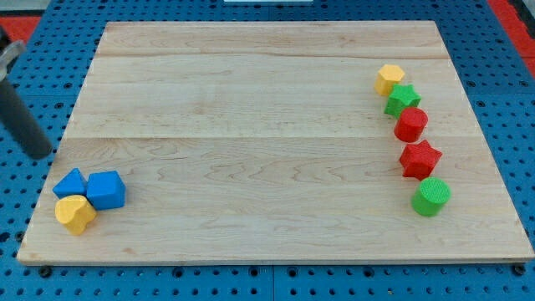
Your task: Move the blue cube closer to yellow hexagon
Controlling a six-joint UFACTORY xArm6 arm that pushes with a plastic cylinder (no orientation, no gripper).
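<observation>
1. Tip [40, 153] sits off the board's left edge, over the blue pegboard, up and to the left of the bottom-left cluster. It touches nothing; as a bare rod it has nothing to open or close and holds nothing.
2. Blue cube [106, 190] is at the board's bottom-left. It touches a blue triangle [70, 183] on its left, and a yellow heart [76, 213] sits just below-left of it.
3. Yellow hexagon [389, 79] is at the top-right, at the head of a column: green star [403, 99] touching it, then red cylinder [411, 124], red star [420, 159], green cylinder [431, 196].
4. Cube and hexagon are well apart, so the task looks unstarted.
5. My judgement on the push: the line runs right and slightly up. The contact point should be the cube's lower-left face, but triangle and heart crowd that side.
6. Suggested approach: come in between triangle and cube, or nudge the cube right from its top-left corner first to separate it, then reseat behind it.
7. Keep contact centred on the face; an off-centre push will likely spin the cube and let it slip off the rod.
8. Risk: dragging triangle or heart along. Also stop short of the hexagon so the green star column is not disturbed.
</observation>
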